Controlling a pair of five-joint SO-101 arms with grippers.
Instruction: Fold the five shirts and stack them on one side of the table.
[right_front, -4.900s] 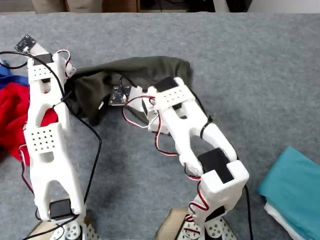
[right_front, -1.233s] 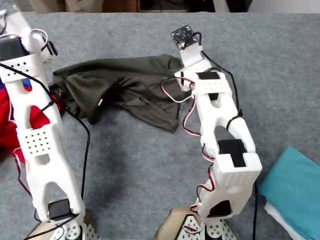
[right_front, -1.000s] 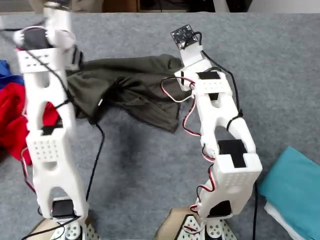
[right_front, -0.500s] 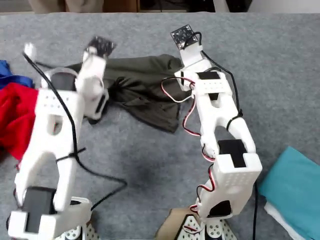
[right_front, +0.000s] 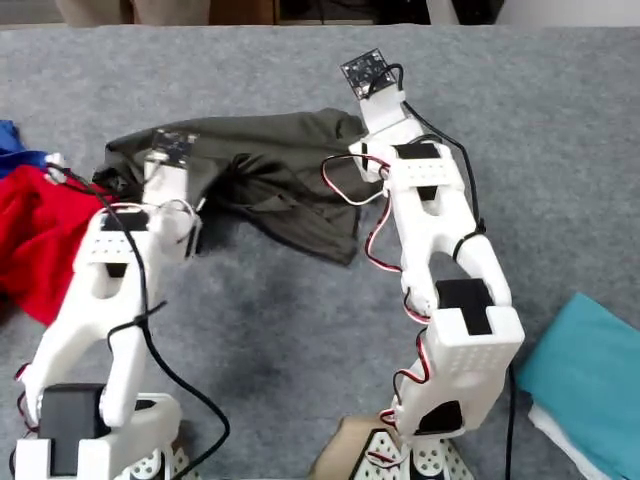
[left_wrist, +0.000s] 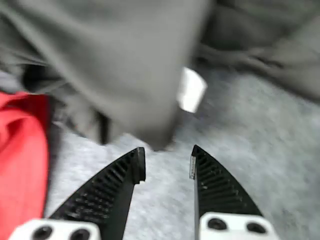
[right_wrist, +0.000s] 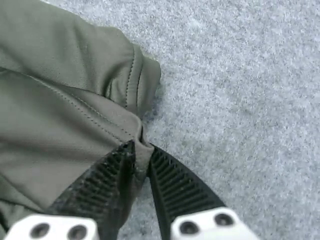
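Observation:
An olive shirt (right_front: 270, 165) lies crumpled across the back middle of the table. My right gripper (right_wrist: 140, 151) is shut on a fold at the hem of the olive shirt (right_wrist: 60, 95), at the shirt's right end. My left gripper (left_wrist: 167, 162) is open just above the grey table, its fingertips short of the edge of the olive shirt (left_wrist: 115, 65), where a white tag (left_wrist: 191, 90) hangs. A red shirt (right_front: 40, 230) lies bunched beside the left arm (right_front: 115, 270). A folded teal shirt (right_front: 590, 375) rests at the near right edge on something white (right_front: 555, 435).
A bit of blue cloth (right_front: 8, 135) peeks from the far left edge above the red shirt. The grey table (right_front: 540, 150) has bare room at the right back and in the middle front between the arms. Cables trail from both arms.
The left arm has swung from the far left back corner inward and down to the olive shirt's left near edge. The right arm has moved right and shut on the hem.

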